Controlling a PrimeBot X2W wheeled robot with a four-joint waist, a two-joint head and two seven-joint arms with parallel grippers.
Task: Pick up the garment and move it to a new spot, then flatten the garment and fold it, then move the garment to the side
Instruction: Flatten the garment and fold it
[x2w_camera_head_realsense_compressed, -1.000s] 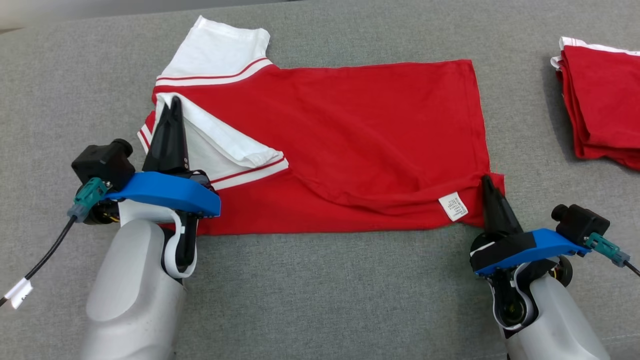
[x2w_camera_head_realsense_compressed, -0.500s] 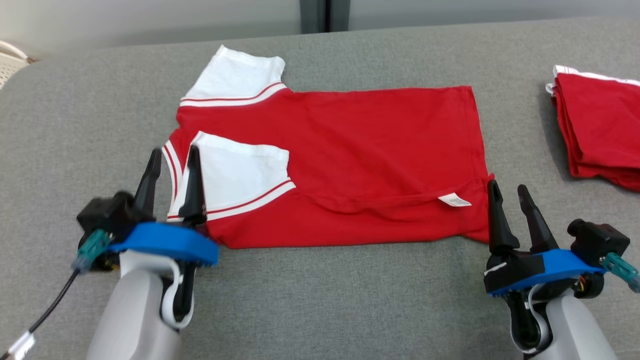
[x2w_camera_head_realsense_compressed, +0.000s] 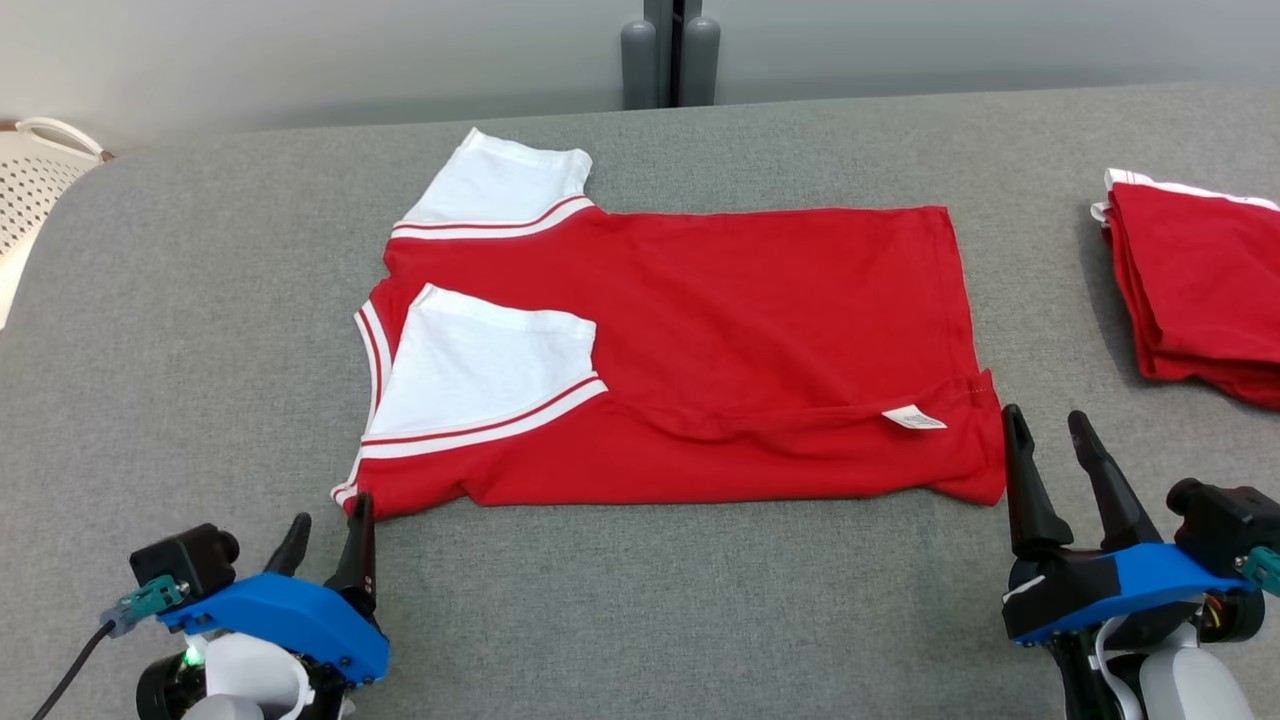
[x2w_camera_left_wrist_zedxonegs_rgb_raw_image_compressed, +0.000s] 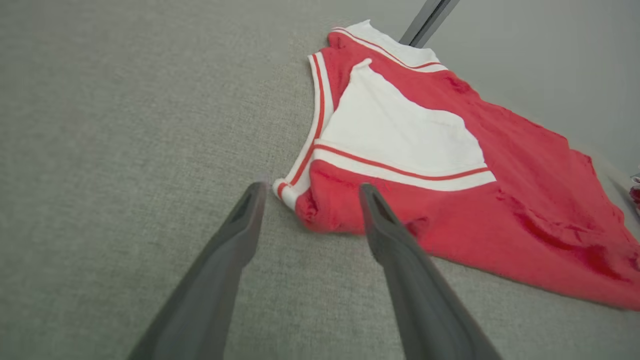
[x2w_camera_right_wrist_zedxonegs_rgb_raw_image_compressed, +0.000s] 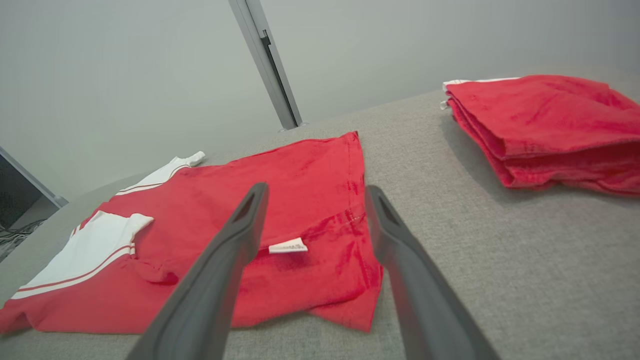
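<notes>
Place: a plain lab or test room, set up for folding clothes.
Surface: wide counter (x2w_camera_head_realsense_compressed: 600, 620) covered in grey fabric.
Backdrop: bare pale wall (x2w_camera_head_realsense_compressed: 300, 50), grey post (x2w_camera_head_realsense_compressed: 640, 65).
Stock: red-and-white shirt (x2w_camera_head_realsense_compressed: 760, 300) laid out; stack of folded red garments (x2w_camera_head_realsense_compressed: 1200, 280); white perforated basket (x2w_camera_head_realsense_compressed: 40, 170).

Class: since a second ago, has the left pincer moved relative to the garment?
Yes. The left pincer drew back toward the robot, off the white sleeve of the garment, to its near corner.

Bare table (x2w_camera_head_realsense_compressed: 680, 600) lies open between my left fingers (x2w_camera_head_realsense_compressed: 357, 545) and right fingers (x2w_camera_head_realsense_compressed: 1024, 475). The flat garment (x2w_camera_head_realsense_compressed: 760, 330) spreads just beyond both sets of tips. Ahead of my right fingers, a bare lane runs between the garment and a folded red stack (x2w_camera_head_realsense_compressed: 1200, 280).
</notes>
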